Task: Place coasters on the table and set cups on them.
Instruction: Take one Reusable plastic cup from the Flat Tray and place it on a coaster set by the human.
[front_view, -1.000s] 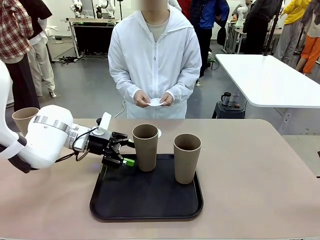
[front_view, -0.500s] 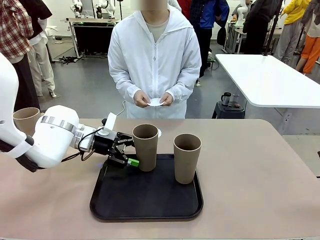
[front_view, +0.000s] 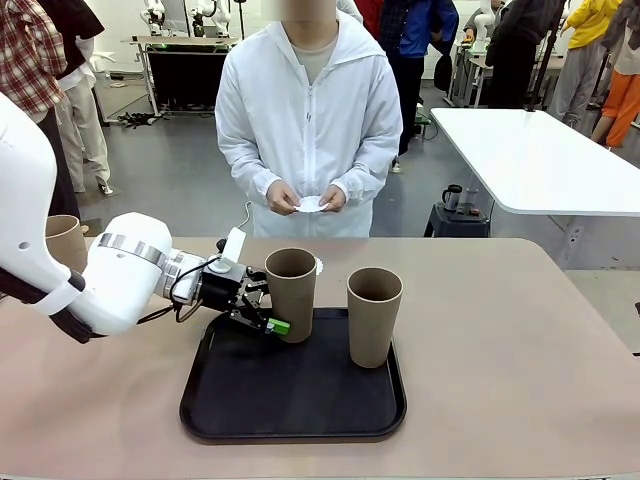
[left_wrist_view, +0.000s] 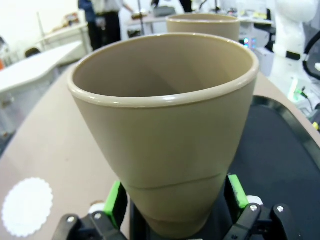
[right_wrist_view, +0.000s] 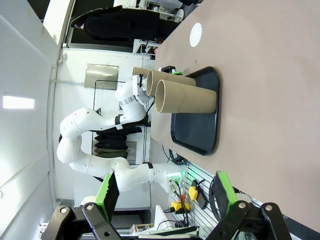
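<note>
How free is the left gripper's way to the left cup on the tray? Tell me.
Probably yes, it looks free: the left gripper is open with its green pads flanking the left cup low down, nothing between. The other cup stands apart on the black tray.

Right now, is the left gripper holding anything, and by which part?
Nothing yet. The left gripper is open, its green pads either side of the lower part of a cup on the tray, not clamped on it.
</note>
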